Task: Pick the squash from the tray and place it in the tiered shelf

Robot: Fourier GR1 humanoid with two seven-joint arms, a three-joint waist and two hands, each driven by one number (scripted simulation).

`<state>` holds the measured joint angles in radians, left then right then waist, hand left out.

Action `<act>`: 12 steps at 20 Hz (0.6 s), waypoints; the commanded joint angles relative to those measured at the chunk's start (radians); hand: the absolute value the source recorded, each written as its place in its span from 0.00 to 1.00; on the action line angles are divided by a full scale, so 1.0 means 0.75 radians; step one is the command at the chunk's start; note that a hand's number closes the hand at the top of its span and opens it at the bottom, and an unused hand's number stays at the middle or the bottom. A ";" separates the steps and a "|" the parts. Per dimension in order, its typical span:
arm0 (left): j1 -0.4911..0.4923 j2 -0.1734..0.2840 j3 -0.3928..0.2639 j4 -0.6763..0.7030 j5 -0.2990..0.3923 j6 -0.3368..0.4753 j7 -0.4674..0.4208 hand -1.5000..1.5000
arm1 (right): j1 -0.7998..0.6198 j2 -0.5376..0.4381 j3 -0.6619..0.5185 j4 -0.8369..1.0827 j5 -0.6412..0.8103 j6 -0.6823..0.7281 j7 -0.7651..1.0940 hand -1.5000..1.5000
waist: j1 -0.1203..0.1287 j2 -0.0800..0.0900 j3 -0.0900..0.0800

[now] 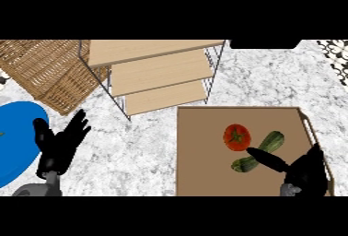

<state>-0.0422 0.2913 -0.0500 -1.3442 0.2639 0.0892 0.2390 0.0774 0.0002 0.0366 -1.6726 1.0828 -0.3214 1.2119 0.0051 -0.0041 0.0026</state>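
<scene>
We had our right hand [299, 168] open over the squash [262, 150], fingers straight across its middle, holding nothing; it lay on the tray [204, 152] beside the tomato [236, 137]. Closing off-centre might roll it away.

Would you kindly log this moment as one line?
right hand: open, fingers over squash | squash: on tray beside tomato | left hand: resting open | tiered shelf: no squash

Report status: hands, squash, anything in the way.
Left hand open, resting. Right hand open, fingers over squash, no grip. Squash on tray, tomato beside it.
</scene>
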 commanded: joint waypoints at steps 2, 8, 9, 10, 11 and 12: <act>-0.020 -0.018 0.001 0.082 -0.021 -0.009 -0.029 0.50 | -0.091 0.000 0.018 0.155 -0.199 0.147 0.112 1.00 | 0.001 0.013 -0.003; -0.012 0.015 0.057 0.054 0.011 -0.066 -0.014 0.50 | -0.155 -0.001 0.092 0.220 -0.149 -0.037 0.099 1.00 | 0.002 0.008 -0.003; -0.069 -0.009 0.057 0.164 -0.004 -0.058 -0.036 0.50 | -0.182 -0.001 0.089 0.176 -0.150 -0.012 0.140 1.00 | -0.007 0.010 -0.004; -0.016 -0.018 0.042 0.093 -0.024 -0.028 -0.012 0.50 | -0.089 -0.001 0.172 0.149 -0.117 -0.061 0.126 1.00 | -0.005 0.006 -0.004; 0.040 -0.013 0.021 -0.025 -0.027 -0.020 0.031 0.50 | -0.136 -0.001 0.196 0.205 -0.112 -0.118 0.130 1.00 | 0.005 0.005 -0.003; 0.014 -0.042 0.003 -0.014 -0.046 -0.003 0.033 0.50 | -0.193 -0.001 0.127 0.224 -0.100 -0.106 0.092 1.00 | 0.002 0.006 -0.003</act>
<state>-0.0449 0.2864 -0.0267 -1.3404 0.2482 0.0715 0.2366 0.0126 -0.0135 0.1050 -1.5769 1.0103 -0.3166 1.1536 -0.0025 -0.0150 -0.0125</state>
